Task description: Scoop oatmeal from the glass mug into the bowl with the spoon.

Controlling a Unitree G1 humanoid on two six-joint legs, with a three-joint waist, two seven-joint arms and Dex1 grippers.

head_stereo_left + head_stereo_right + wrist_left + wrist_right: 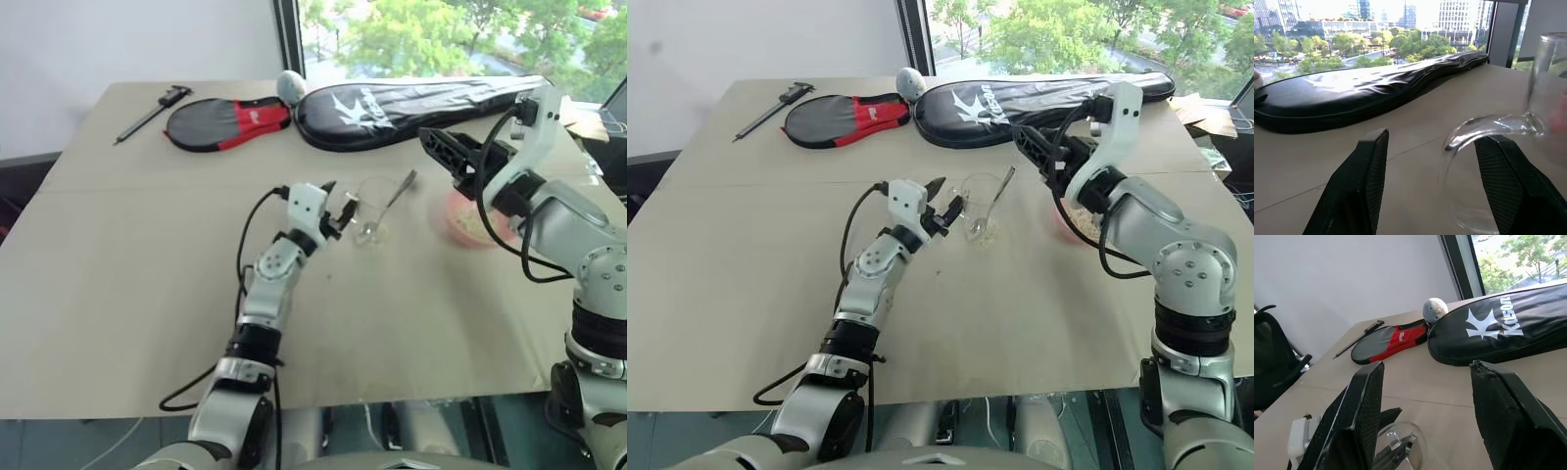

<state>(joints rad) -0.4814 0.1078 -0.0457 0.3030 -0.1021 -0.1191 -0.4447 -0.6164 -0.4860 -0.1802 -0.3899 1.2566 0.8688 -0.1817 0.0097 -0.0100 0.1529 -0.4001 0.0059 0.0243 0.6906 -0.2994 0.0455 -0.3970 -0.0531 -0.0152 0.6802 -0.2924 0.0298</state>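
The glass mug (372, 213) stands upright mid-table with a thin layer of oatmeal (375, 234) at its bottom. The spoon (400, 188) leans inside it, handle up toward the right. My left gripper (341, 201) is open at the mug's left side. In the left wrist view the mug's handle (1488, 125) loops between the fingers, close to one finger (1508, 186). The pink bowl (457, 221) sits to the right of the mug, partly hidden by my right arm. My right gripper (436, 147) hovers open and empty above the space between mug and bowl.
A long black racket cover (411, 103) lies across the back of the table, with a red and black paddle case (225, 122) and a grey ball-like object (290, 86) beside it. A black caliper tool (152, 110) lies at the back left. A black chair (1273, 357) stands off the table.
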